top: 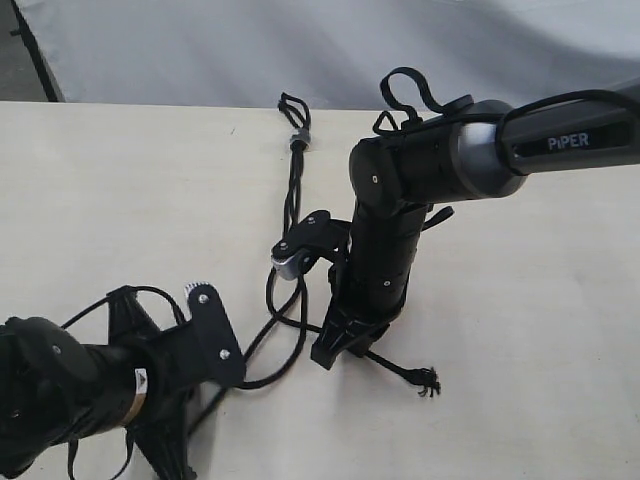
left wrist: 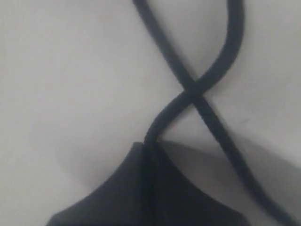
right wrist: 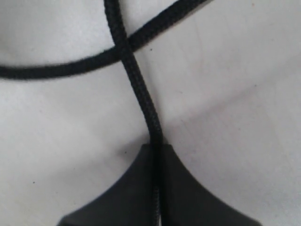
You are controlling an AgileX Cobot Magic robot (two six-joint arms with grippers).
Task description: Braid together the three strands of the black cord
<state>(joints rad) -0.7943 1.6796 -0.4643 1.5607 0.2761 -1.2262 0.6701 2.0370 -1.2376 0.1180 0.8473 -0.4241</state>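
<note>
Black cord [top: 294,195] on pale bench [top: 110,190], both tools gripping
Left tool [left wrist: 149,147] pinches one strand [left wrist: 163,115], right tool [right wrist: 156,149] pinches another strand [right wrist: 141,94]; the cord runs from its grey band [top: 298,139] toward them.

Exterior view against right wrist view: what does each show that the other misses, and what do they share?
Only the exterior view shows the grey band, the loops beyond it, a frayed tip and the left gripper. Only the right wrist view shows the woven texture of the strand running into the shut jaws, and a second strand crossing it. Both show the right gripper, black strands and the pale table.
</note>
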